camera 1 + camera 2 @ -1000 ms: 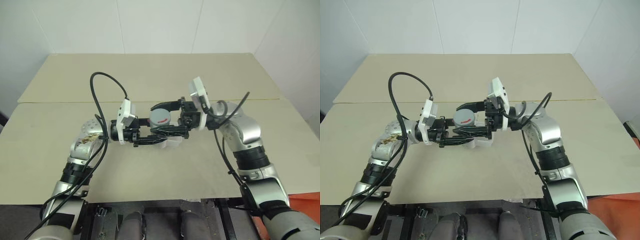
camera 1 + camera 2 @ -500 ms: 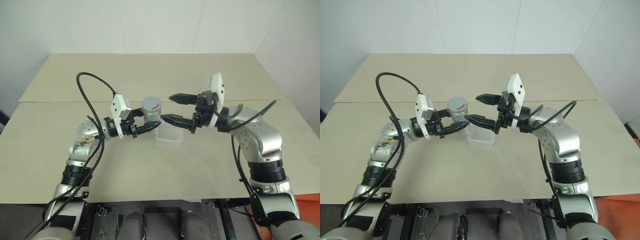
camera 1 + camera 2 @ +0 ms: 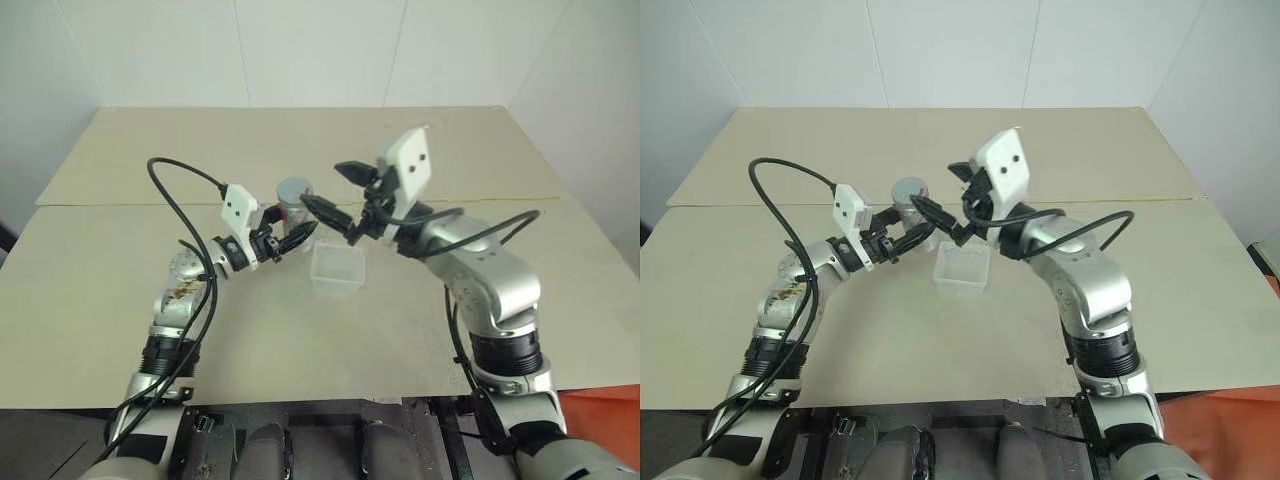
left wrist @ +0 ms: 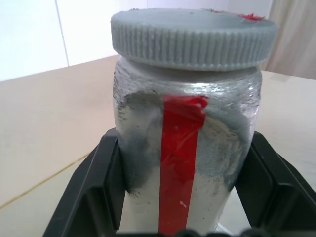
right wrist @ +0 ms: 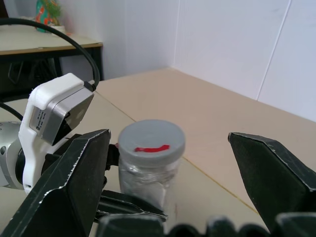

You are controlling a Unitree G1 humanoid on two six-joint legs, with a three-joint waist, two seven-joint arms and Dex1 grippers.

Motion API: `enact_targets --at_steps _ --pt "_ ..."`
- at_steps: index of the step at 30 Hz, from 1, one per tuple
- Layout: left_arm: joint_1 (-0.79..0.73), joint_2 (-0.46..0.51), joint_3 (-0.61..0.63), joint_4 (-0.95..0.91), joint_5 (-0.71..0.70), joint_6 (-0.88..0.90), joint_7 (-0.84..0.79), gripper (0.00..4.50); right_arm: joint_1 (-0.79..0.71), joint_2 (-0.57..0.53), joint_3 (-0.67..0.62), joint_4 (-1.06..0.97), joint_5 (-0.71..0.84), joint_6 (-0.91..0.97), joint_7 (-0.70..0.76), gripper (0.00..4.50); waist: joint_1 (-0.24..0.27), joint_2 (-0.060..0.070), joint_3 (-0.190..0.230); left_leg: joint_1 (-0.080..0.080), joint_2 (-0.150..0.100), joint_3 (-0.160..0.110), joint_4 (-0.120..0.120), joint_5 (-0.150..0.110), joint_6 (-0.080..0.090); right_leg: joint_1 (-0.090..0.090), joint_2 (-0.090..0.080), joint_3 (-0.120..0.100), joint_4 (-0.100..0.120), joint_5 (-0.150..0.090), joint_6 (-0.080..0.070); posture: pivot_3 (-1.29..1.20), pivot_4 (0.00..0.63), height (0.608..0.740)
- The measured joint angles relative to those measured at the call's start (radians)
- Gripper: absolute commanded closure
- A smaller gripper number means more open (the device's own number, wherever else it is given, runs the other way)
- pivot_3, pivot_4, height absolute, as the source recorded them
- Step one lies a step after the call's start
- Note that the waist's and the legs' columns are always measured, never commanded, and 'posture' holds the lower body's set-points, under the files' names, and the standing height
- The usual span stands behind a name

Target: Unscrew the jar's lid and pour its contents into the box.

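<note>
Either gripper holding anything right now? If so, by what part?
Left gripper holds the jar by its lower body, below the lid. Right gripper is open, holding nothing.

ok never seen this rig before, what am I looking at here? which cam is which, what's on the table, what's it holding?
It is a humanoid robot with two arms, each ending in a two-fingered black gripper. The two wide pictures come from a stereo camera on its head, looking down over the arms. The two close-ups come from cameras on the wrists, looking along the fingers.

On the beige table sits a clear plastic box. The left gripper is shut on a silvery jar with a red stripe, held upright above the table; its grey lid is still on. The right gripper is open, its fingers still short of the lid.
</note>
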Motion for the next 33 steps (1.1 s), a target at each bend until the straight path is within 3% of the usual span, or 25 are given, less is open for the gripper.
enact_targets --at_steps 12,26,29,33 --pt "0.0 -0.003 -0.015 -0.04 -0.003 0.045 0.013 1.84 -0.026 0.092 0.061 0.037 -0.093 0.006 -0.119 0.06 -0.002 0.0 0.0 0.0 0.0 0.0 0.0 0.0 0.0 0.0 0.0 0.0 0.0 0.0 0.0 0.0 0.15 0.74" --pt "0.0 0.001 -0.015 -0.042 -0.005 0.053 -0.004 1.84 -0.045 0.137 0.074 0.084 -0.14 0.008 -0.139 0.06 -0.003 0.0 0.0 0.0 0.0 0.0 -0.001 0.0 -0.001 0.0 0.0 0.0 0.0 0.0 0.0 0.0 0.15 0.74" --pt "0.0 0.003 -0.015 -0.042 -0.006 0.053 -0.006 1.84 -0.046 0.138 0.074 0.084 -0.141 0.008 -0.138 0.63 -0.002 0.0 0.0 0.0 0.0 0.0 -0.001 0.0 -0.001 0.0 0.0 0.0 0.0 0.0 0.0 0.0 0.15 0.74" --pt "0.0 0.005 -0.017 -0.042 -0.006 0.059 -0.008 1.84 -0.047 0.141 0.075 0.081 -0.138 0.01 -0.125 1.89 -0.003 0.0 0.0 0.0 0.0 0.0 -0.001 0.0 -0.001 0.0 0.0 0.0 0.0 0.0 0.0 0.0 0.15 0.74"
